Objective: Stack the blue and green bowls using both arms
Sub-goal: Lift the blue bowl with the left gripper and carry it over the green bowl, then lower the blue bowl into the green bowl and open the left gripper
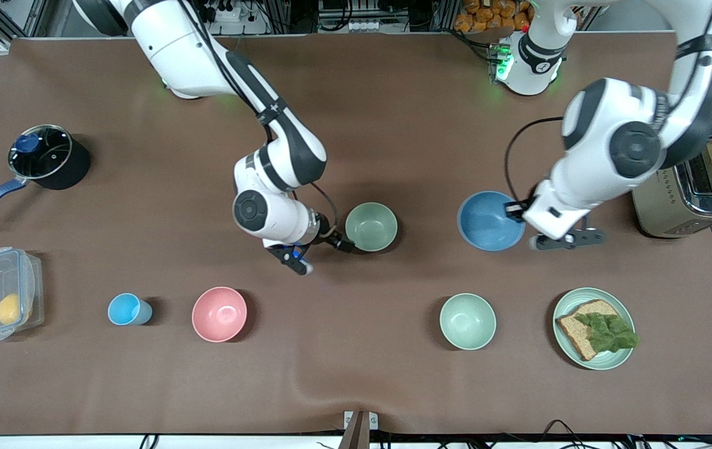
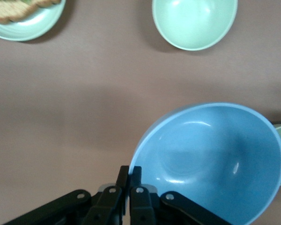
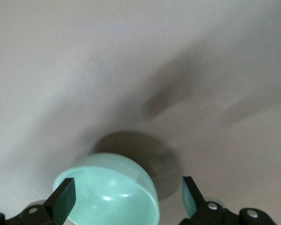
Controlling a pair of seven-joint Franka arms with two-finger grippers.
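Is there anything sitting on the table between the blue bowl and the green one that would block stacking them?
Nothing visible. Bare table lies between the blue bowl, pinched at its rim by the left end effector, and the green bowl, where the right end effector sits open at the rim. The other bowls lie nearer the camera.

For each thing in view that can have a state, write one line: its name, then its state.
blue bowl: tilted, rim clamped by the left end effector.
green bowl: upright on the table, empty.
right end effector: open, at the green bowl's rim.
pot: lid on.
plastic box: lid closed.
toaster: bread in the slot.
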